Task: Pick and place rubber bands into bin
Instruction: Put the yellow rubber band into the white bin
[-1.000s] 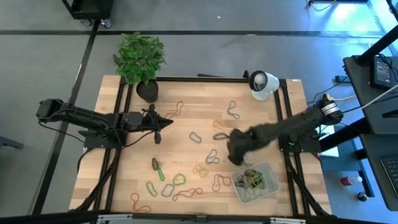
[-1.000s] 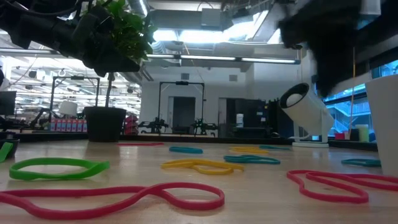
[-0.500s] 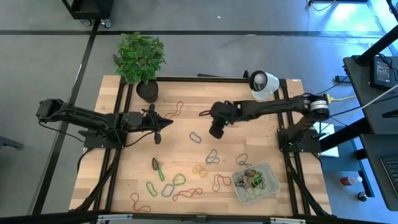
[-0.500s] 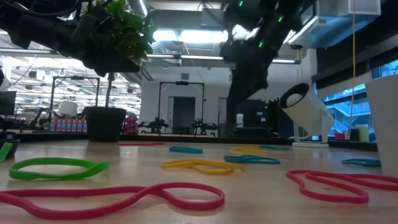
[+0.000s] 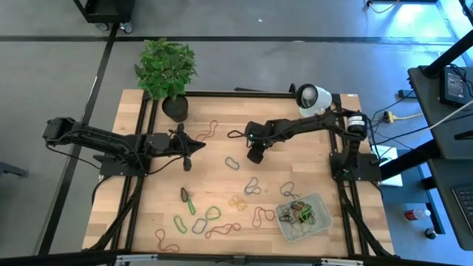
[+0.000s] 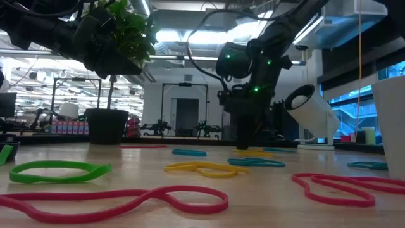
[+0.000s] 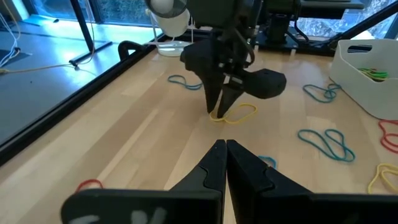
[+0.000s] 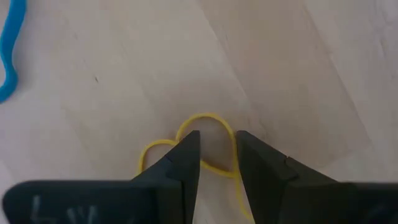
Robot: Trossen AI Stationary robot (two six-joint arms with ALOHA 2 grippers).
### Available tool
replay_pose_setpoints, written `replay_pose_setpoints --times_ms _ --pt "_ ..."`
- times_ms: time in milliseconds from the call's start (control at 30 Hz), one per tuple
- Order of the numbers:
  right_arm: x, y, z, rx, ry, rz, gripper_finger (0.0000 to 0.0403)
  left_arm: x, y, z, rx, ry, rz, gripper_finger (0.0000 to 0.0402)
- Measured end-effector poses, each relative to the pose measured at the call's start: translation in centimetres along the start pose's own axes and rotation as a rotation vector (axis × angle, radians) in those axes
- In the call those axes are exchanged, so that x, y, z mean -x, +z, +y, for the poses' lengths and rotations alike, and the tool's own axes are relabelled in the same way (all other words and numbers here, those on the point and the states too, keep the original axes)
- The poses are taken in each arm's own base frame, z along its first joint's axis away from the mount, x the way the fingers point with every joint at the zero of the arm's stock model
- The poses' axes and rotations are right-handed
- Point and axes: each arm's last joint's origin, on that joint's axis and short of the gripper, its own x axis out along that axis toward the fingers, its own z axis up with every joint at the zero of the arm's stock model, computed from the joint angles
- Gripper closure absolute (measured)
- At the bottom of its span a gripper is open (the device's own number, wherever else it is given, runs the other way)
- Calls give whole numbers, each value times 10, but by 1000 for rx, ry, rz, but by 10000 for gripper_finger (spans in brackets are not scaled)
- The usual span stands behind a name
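Note:
A yellow rubber band (image 8: 205, 118) lies flat on the wooden table, toward its far middle. My right gripper (image 8: 217, 140) stands open over it, pointing steeply down, with its fingertips low at the tabletop (image 7: 219, 112). The high view shows this gripper (image 5: 255, 157) covering the band. The bin (image 5: 303, 216) sits at the near right with several bands in it. More rubber bands (image 5: 211, 214) lie scattered over the table. My left gripper (image 7: 225, 146) is shut, holds nothing, and hovers over the table's left part (image 5: 201, 145). My right gripper comes at the yellow band from above, pointing down, with its open fingers (image 8: 186, 149) on either side of a strand (image 8: 214, 167) near one end of the loop. The band lies flat on the table. Whether the fingertips touch it, I cannot tell.
A potted plant (image 5: 170, 74) stands at the far left corner and a white round device (image 5: 312, 100) at the far right. Blue bands (image 7: 326, 143), red bands (image 6: 158, 199) and green ones (image 6: 57, 170) lie around. Bare wood shows between my two grippers.
My right gripper has swung from beside the bin at the near right toward the table's far middle. It then sank until its fingertips stand at the yellow band. The bands and the bin have not moved.

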Motion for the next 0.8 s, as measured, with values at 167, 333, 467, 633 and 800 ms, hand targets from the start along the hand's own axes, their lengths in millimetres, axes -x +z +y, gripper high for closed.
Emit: replay_pose_setpoints --times_ms 167,333,467,633,800 --pt "-2 -2 0 5 1 17 314 0 0 0 1 0 2 393" --pt "2 -3 0 5 -9 31 392 0 -1 0 1 0 5 394" --pt "18 -10 -1 -6 -18 65 399 0 -1 0 8 -1 7 394" --pt "58 -13 8 13 -20 12 401 0 -1 0 8 0 8 394" --pt "100 -29 27 13 -1 -23 401 0 -1 0 8 -1 8 394"
